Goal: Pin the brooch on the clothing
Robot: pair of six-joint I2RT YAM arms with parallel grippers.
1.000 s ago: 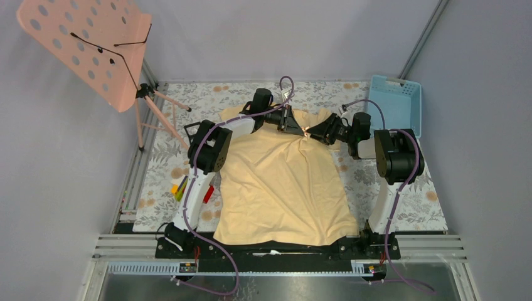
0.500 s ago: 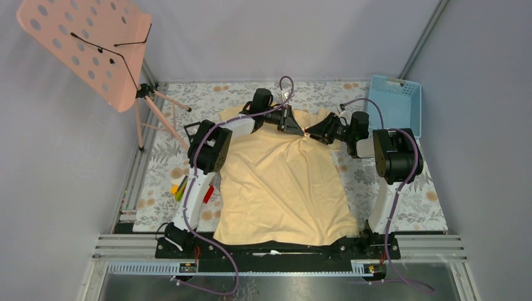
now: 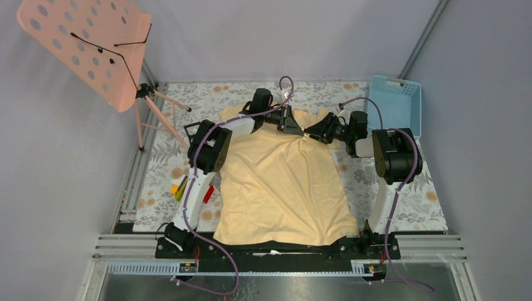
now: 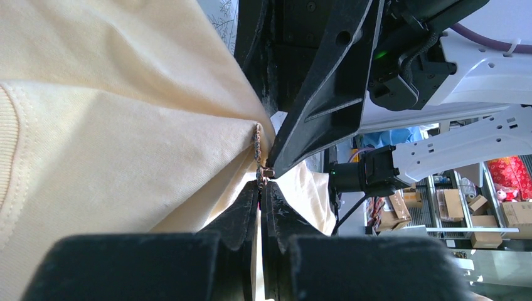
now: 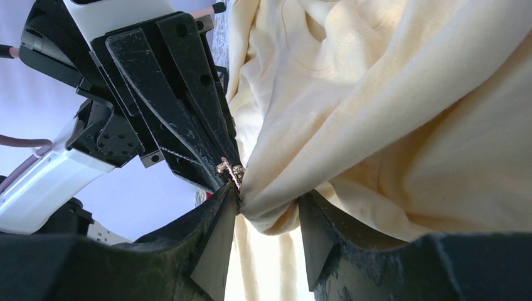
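The pale yellow T-shirt [image 3: 282, 188] lies spread on the table, with its upper part pulled up into a peak near the collar. Both grippers meet at that peak. My left gripper [image 3: 296, 125] [image 4: 261, 184] is shut, its tips pinching the small gold-coloured brooch [image 4: 258, 144], which lies edge-on against the fabric. My right gripper [image 3: 312, 132] [image 5: 266, 200] has its jaws a little apart, closed round a bunched fold of the T-shirt [image 5: 376, 125]. The brooch [image 5: 231, 169] sits at the tip of one right finger, between the two grippers.
A pink perforated music stand [image 3: 88, 44] stands at the back left. A light blue basket [image 3: 394, 103] sits at the back right. A red toy with coloured sticks [image 3: 180, 187] lies left of the shirt on the floral cloth [image 3: 401, 200].
My right arm's wrist has shifted slightly left and back. The grippers stay together at the shirt's peak, and the left arm has hardly moved.
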